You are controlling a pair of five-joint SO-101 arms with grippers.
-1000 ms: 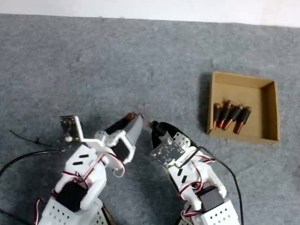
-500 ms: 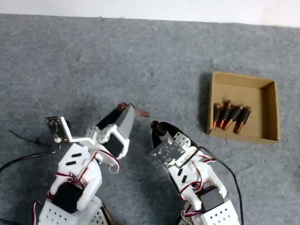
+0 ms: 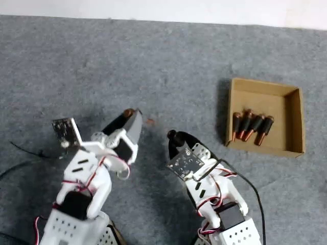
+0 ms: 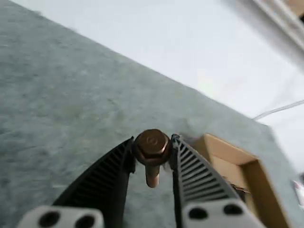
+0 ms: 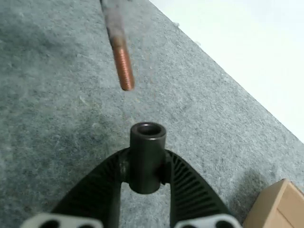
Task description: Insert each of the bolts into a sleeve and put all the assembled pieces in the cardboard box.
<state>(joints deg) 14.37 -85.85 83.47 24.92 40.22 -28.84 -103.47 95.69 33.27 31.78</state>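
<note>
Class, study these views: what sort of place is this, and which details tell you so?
Likely a robotics test bench: a grey carpeted table, the left end effector gripping a bolt, the right end effector gripping a sleeve, and a cardboard box holding assembled pieces.

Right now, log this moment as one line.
left tool: shut on bolt | right tool: shut on sleeve | bolt apart from sleeve | cardboard box: four assembled pieces
</note>
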